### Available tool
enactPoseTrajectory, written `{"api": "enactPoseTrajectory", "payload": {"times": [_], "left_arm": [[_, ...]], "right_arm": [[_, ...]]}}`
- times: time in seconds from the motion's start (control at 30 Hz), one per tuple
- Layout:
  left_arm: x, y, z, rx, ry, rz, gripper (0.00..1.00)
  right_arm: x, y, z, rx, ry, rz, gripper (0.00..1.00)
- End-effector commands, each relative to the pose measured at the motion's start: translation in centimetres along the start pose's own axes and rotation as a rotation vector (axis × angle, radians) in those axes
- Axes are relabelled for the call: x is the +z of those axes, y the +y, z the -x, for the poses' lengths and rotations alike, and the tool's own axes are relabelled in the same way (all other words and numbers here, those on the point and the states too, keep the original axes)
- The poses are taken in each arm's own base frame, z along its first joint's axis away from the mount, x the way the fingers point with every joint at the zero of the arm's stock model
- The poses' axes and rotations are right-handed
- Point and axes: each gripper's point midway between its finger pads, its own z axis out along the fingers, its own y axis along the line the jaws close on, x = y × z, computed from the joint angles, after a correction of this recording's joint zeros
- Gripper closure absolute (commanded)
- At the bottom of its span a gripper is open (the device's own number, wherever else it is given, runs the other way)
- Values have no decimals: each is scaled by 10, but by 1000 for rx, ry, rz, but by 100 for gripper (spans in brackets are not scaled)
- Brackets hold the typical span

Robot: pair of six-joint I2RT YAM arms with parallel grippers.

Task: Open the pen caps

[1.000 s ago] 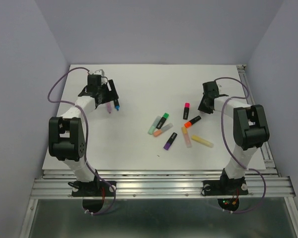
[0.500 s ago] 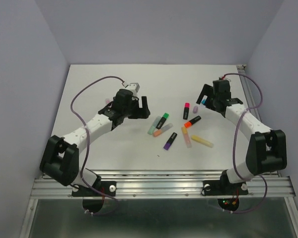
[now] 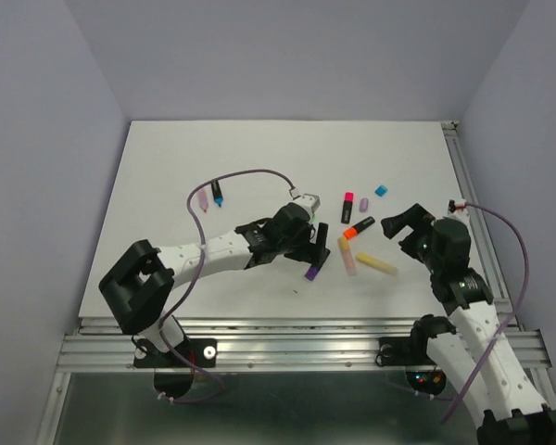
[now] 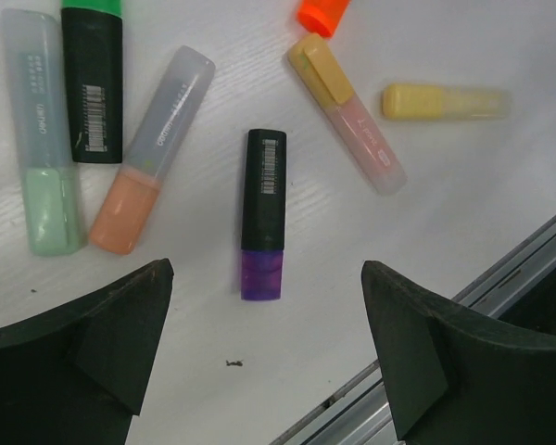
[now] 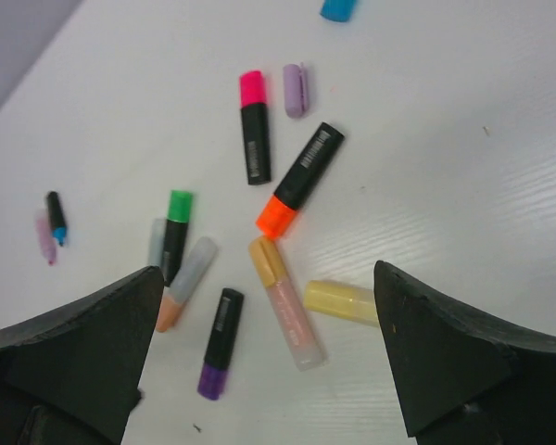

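My left gripper hangs open just above a black pen with a purple cap; its fingers are empty. My right gripper is open and empty too, high over the near right of the pile. Loose caps lie at the back: a blue one and a lilac one. Capped pens show pink, orange, green and mustard caps.
An uncapped black pen with a blue tip and a pink barrel lie at the far left. Mint, peach and yellow pastel highlighters sit in the pile. The table's metal rail runs close by.
The left arm swung from the far left to the pile, leaving the blue-tipped pen and pink barrel behind. The right gripper opened, left the blue cap on the table and drew back.
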Motion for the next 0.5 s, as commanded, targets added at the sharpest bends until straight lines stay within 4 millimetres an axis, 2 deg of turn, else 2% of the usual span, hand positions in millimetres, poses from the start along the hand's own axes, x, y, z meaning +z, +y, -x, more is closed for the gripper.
{"api": "enactPoseTrajectory", "payload": {"times": [0.0,0.07,0.1,0.17,0.37,0.47], "left_arm": [[14,-14,11,12,-18,37,5],[27,-18,4,27,15,46,6],[35,-19,-7,43,51,51,9],[41,-25,-8,63,61,57,10],[60,-38,-28,121,134,56,18],[68,-33,-35,134,164,92,21]], "right_arm": [[-21,21,16,165,-91,115,0],[-28,16,22,201,-137,104,0],[-29,14,20,204,-134,97,0],[-29,13,16,191,-125,101,0],[-18,1,2,170,-62,38,0],[-13,-4,-3,153,-41,11,0]]}}
